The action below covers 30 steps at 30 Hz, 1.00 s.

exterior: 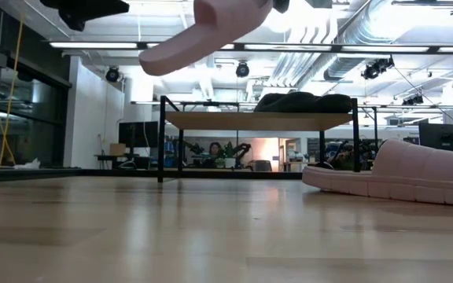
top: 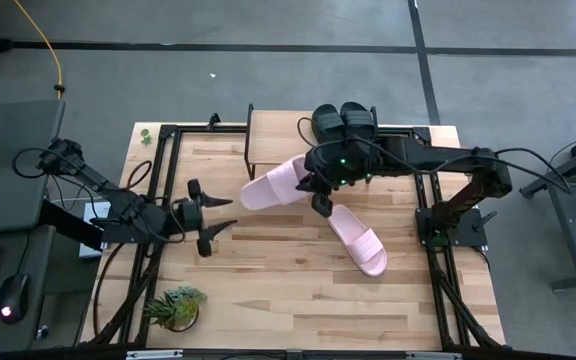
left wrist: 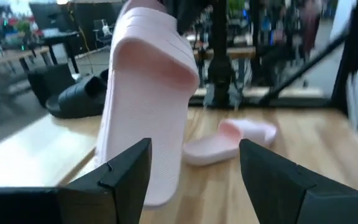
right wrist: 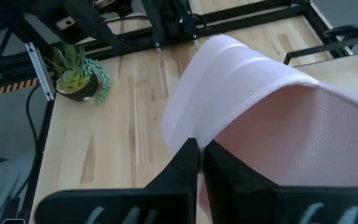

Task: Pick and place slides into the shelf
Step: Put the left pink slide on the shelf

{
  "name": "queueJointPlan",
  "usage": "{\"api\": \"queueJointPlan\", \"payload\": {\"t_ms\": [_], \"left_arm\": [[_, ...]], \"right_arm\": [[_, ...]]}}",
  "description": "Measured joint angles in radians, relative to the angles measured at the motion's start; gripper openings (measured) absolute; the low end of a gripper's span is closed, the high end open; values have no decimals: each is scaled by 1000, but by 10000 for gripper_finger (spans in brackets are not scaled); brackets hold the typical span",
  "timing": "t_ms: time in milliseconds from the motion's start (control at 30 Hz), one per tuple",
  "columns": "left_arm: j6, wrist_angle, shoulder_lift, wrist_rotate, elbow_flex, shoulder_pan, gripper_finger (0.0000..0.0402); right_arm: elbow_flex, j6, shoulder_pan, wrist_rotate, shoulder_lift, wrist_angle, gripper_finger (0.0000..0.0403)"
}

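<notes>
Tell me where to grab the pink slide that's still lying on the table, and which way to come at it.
Grip the wide strap of the pink slide on the table, likely from straight above. It lies flat, sole down, with nothing around it, and its strap arches above the footbed, giving the fingers an edge to close on. The right hand already holds the other pink slide; the left hand is open.

Two black slides (top: 343, 121) are sitting side by side on the shelf (top: 273, 135) at its right end. One pink slide (top: 276, 184) is hanging tilted above the counter. The other pink slide (top: 359, 238) is lying flat, strap up, on the counter.
</notes>
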Motion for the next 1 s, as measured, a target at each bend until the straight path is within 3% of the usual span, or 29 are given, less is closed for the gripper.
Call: {"api": "queueJointPlan", "payload": {"t_ms": [200, 400, 633, 1000], "left_arm": [[-255, -44, 0, 14, 0, 86, 225], [-414, -122, 0, 154, 0, 211, 225], [-445, -135, 1, 330, 0, 298, 225], [-471, -106, 1, 371, 0, 310, 225]], "right_arm": [[0, -10, 7, 3, -7, -5, 0], [0, -18, 21, 7, -12, -5, 0], [0, -19, 28, 18, -35, -5, 0], [0, -26, 28, 18, -50, 7, 0]]}}
